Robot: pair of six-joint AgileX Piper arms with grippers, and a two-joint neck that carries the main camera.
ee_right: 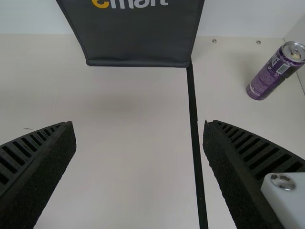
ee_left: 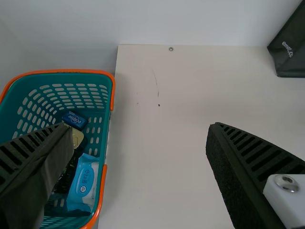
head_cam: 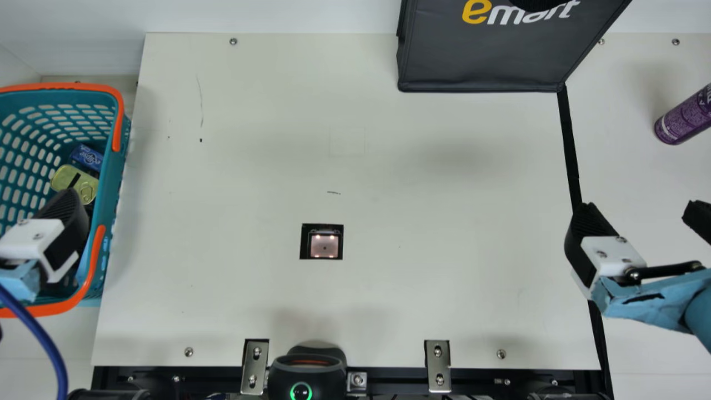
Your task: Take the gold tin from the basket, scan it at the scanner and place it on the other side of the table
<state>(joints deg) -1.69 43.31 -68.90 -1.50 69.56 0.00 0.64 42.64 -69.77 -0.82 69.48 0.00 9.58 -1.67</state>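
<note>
Nearest: my left pincer (head_cam: 62, 214), fingers wide apart, held above the basket by its desk side. My right pincer (head_cam: 639, 210), fingers apart too, hangs over the black strip (head_cam: 569, 147) on the desk (head_cam: 250, 289). At the near edge of the desk, between the two metal brackets, a black device (head_cam: 306, 369) with a green ring glowing.

Left, just beside the desk: teal basket (head_cam: 108, 200), slotted walls, orange handles. Contents, near to far: a light-blue packet (ee_left: 85, 183) lying along the desk-side wall; dark items (ee_left: 68, 176) next to it, partly behind my finger, kind not clear; the gold tin (head_cam: 74, 182), ring-pull lid showing, a dark bar across it; a small blue box (head_cam: 87, 157) on the tin's far side, close against it.

Mid-desk, well apart from the basket: the scanner's lit square window (head_cam: 324, 244) in a black frame.

Far side: a black bag (head_cam: 483, 58), standing; what it holds I cannot tell. The strip runs from its near right corner. Beyond the strip, a purple can (head_cam: 683, 118), upright.
</note>
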